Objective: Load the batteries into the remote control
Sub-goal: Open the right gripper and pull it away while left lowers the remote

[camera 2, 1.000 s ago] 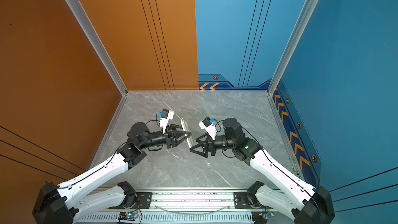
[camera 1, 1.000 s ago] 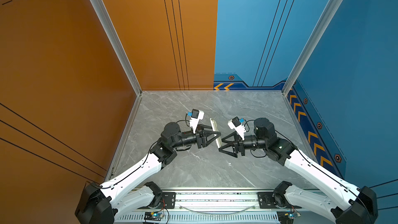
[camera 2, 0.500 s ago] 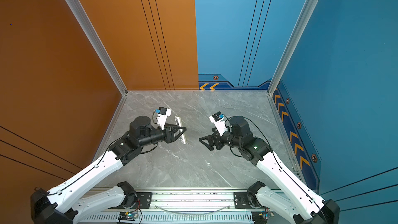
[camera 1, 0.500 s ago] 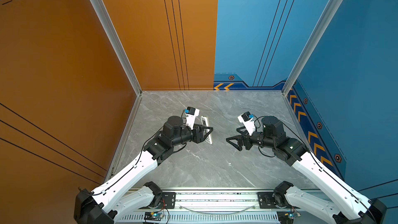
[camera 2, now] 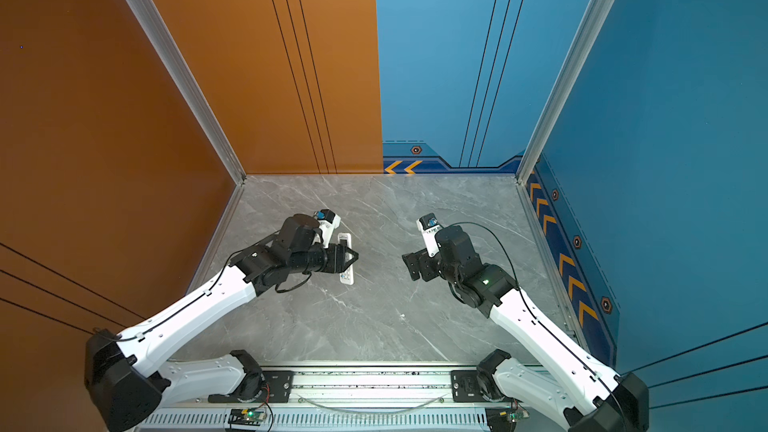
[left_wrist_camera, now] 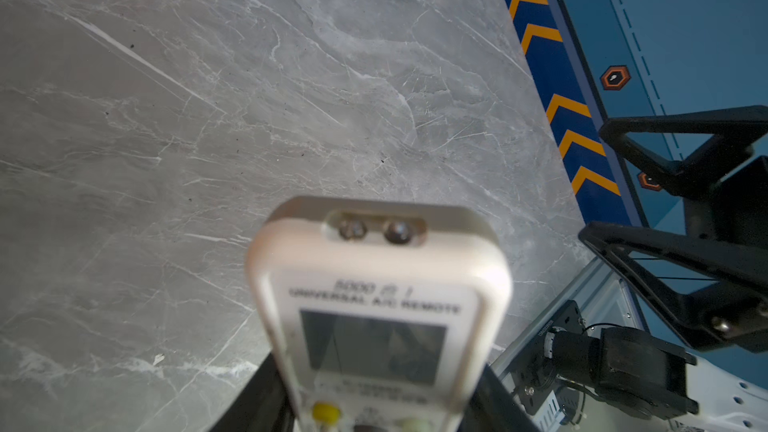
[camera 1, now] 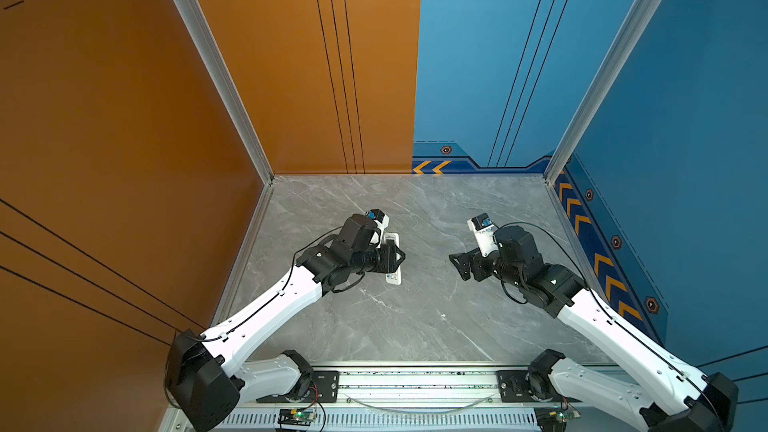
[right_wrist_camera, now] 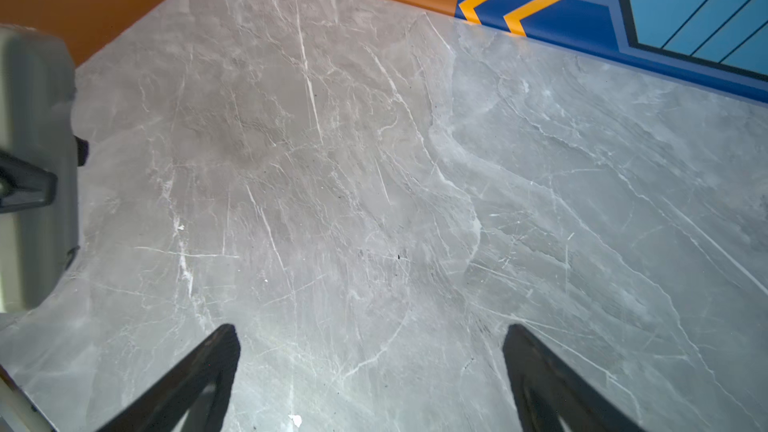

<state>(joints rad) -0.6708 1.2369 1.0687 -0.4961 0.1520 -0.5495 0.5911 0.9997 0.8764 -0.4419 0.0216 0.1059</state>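
grey marbled surface (camera 1: 415,326) walled in orange and blue. the left fingers (camera 1: 400,256) pinch the white remote control (camera 1: 391,239) across its middle, screen end toward the back wall, buttons up. in both top views the right fingers (camera 1: 458,260) stand spread wide, empty, well apart to its right.

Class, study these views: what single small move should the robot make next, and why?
Probably the left gripper should set the remote control down on the table and let go: the right gripper stands open, empty and apart, and no loose batteries show anywhere.
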